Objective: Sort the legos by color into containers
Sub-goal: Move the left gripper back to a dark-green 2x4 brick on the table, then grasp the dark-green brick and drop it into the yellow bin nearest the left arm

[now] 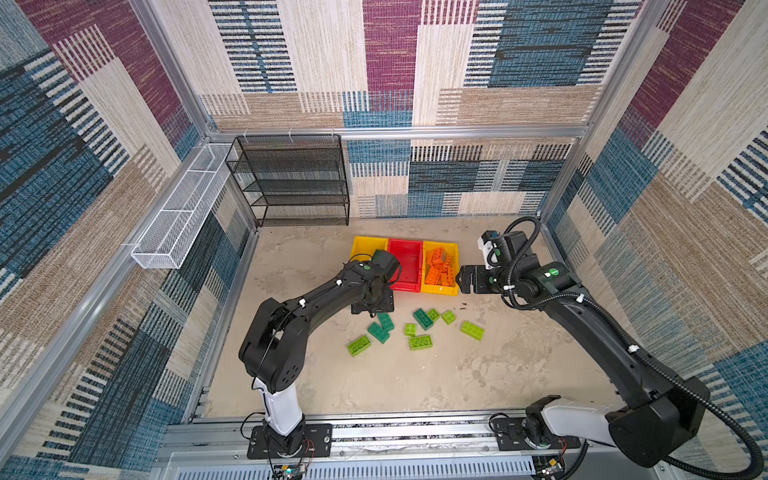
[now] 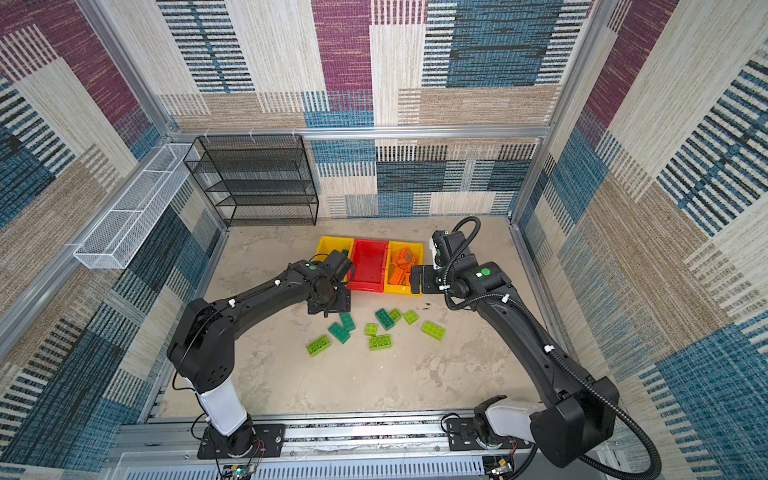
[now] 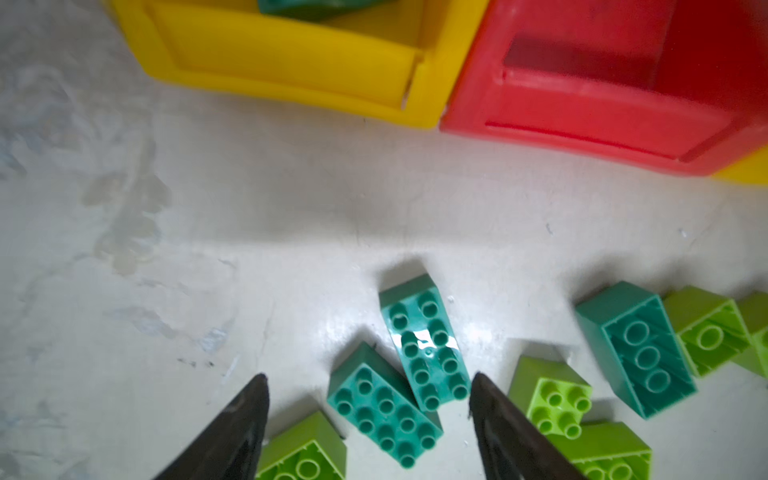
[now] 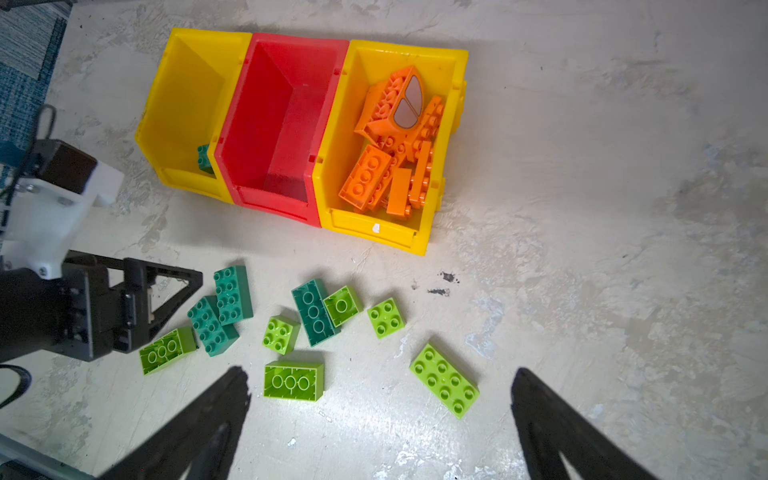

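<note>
In both top views loose green legos (image 1: 423, 319) (image 2: 384, 319) lie at six o'clock of the containers (image 1: 405, 262) (image 2: 369, 262); left wrist view: left gripper (image 3: 368, 376) spread, empty, over two teal bricks (image 3: 384, 419); right wrist view: right gripper (image 4: 380, 370) wide apart, empty, orange bricks (image 4: 365, 178) filling a yellow bin (image 4: 361, 224).

A: Can't make out much of the left yellow bin (image 1: 363, 245) from above: lies mostly under the left arm (image 1: 328, 291) in both top views.
B: Can't count the orange bricks (image 4: 395, 158) in the right yellow bin (image 4: 374, 232) either: heaped up, hiding the lower ones.
A: From the left wrist, just a blurred teal shape (image 3: 316, 7) cut by the frame's edge; lime bricks (image 3: 305, 455) clipped at the opposite edge too.
B: From the right wrist, only a corner of a teal brick (image 4: 204, 156) showing in the left yellow bin.
</note>
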`<state>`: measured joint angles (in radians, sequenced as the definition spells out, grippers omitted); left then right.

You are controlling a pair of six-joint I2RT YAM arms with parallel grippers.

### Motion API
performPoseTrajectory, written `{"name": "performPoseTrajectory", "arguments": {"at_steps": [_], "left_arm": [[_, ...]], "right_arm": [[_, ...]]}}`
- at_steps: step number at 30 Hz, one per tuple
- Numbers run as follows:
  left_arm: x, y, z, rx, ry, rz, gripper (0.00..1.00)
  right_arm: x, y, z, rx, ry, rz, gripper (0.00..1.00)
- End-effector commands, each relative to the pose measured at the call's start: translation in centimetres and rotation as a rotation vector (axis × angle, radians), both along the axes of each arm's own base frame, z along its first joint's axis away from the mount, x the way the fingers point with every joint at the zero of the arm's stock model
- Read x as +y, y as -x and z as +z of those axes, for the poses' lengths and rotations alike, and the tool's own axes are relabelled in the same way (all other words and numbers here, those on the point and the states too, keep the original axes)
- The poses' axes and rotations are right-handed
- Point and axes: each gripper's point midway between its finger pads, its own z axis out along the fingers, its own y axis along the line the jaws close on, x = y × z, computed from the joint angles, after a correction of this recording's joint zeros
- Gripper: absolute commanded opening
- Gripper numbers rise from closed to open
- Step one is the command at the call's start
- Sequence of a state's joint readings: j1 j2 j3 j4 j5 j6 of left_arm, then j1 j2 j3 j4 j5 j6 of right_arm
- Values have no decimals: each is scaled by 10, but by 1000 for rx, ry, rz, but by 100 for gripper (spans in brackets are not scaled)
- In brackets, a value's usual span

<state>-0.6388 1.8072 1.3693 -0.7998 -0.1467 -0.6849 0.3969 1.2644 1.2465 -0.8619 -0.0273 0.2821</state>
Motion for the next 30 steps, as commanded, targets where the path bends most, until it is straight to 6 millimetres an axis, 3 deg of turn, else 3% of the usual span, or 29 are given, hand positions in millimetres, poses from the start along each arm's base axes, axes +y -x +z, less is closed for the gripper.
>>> {"name": "performPoseTrajectory", "arguments": {"at_steps": [1, 14, 20, 25, 28, 30], "left_arm": [[-12, -5, -5, -25, 47, 92, 77], [-37, -9, -41, 37, 32, 79, 70], [-44, -2, -54, 76, 22, 59, 58], [-43, 0, -59, 91, 5, 49, 43], [-41, -1, -52, 94, -8, 36, 27], [-39, -3, -40, 84, -26, 22, 22]], "right_arm": [[7, -2, 8, -42, -26, 37, 100], [-3, 10, 8, -47, 1, 33, 100], [-5, 10, 9, -49, 3, 24, 100], [-6, 9, 8, -46, 10, 16, 100], [-6, 7, 11, -52, 9, 13, 100], [-6, 5, 15, -56, 6, 9, 100]]}}
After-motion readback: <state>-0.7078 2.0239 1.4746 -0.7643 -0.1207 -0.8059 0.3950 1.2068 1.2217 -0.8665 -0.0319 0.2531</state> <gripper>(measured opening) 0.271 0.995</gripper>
